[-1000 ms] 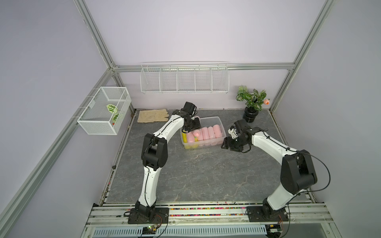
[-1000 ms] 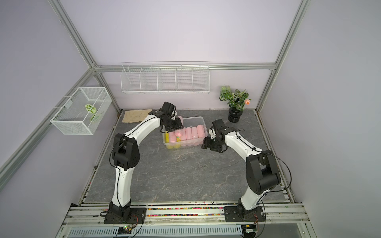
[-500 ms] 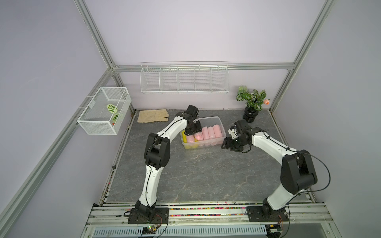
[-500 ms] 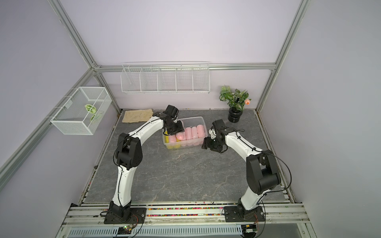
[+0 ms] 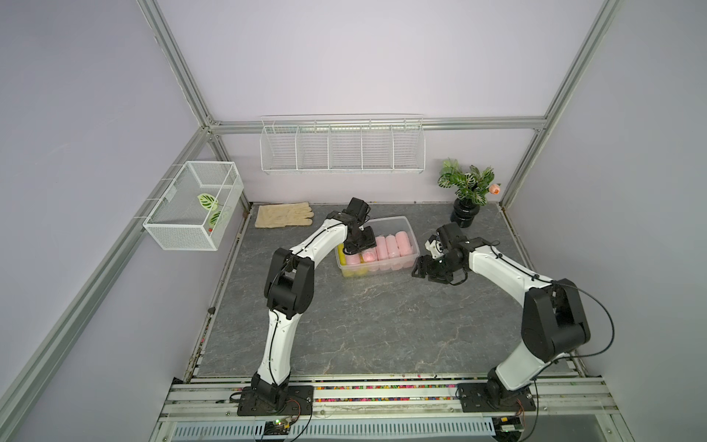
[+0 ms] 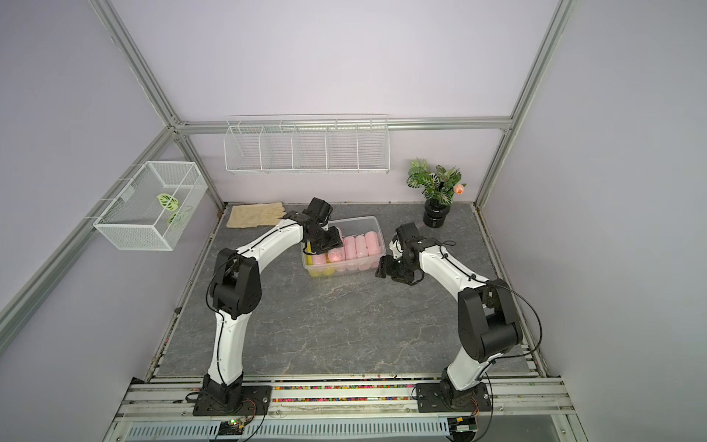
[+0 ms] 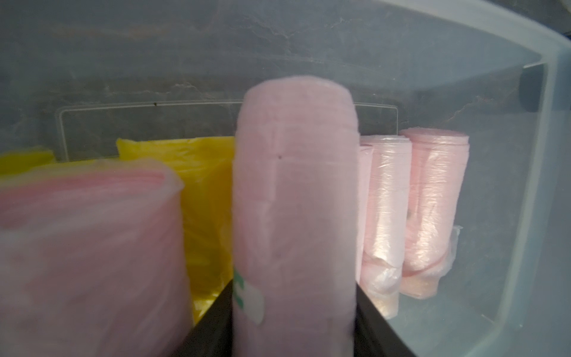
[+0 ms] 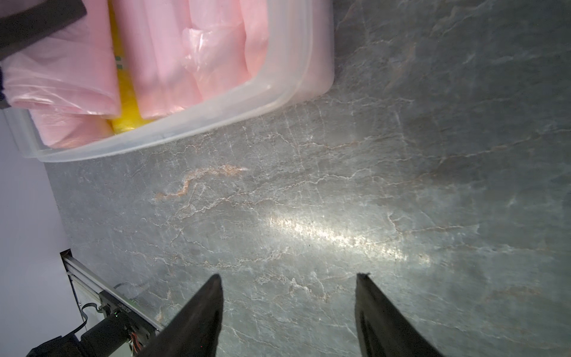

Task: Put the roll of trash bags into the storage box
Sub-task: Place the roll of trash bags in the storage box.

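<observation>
Left wrist view: the left hand pinches the roll of trash bags between its two black fingers. The roll is inside the storage box, above a yellow roll and between pink rolls on either side. Whether it rests on anything yet I cannot tell.

The slot looks tight. If the roll is let go while high, it may land across its neighbours and sit proud of the rim or tip over it. Fingers spreading in so little room could shove the packed rolls. A loose bag film might catch a finger and drag the roll back out.

The box, near the back edge of the counter, is light and unheld. The right hand hangs spread and empty beside it, so a push could slide it.
</observation>
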Tool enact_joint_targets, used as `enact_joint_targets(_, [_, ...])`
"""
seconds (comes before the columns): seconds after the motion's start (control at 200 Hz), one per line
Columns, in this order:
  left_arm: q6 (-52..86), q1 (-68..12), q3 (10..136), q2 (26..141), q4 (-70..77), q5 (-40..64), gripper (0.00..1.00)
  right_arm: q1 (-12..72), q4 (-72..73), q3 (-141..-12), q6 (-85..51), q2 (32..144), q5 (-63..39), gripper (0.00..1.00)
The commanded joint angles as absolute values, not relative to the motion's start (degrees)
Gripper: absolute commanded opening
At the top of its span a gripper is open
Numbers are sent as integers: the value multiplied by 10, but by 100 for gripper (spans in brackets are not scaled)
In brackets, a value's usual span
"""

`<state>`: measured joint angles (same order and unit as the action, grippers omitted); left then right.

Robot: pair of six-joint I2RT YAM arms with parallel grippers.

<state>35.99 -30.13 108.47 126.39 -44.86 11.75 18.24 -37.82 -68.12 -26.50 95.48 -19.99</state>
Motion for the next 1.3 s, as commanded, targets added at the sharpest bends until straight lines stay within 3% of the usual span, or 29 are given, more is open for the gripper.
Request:
enact_joint_targets(0.0, [360,-299,1067,1250,-483,97,56,178,-375,-670,-262,936,-206,70])
enact_joint_targets(0.32, [361,-302,1053,1219,-482,77,66,174,-381,-670,-259,926,-203,70])
enact_joint_targets(0.92, [350,-309,1026,1103,-441,60,69,175,-413,-749,-250,935,-197,69])
enact_joint_targets(1.295, [324,-298,945,1003,-390,-24,72,175,-421,-757,-245,920,-171,68])
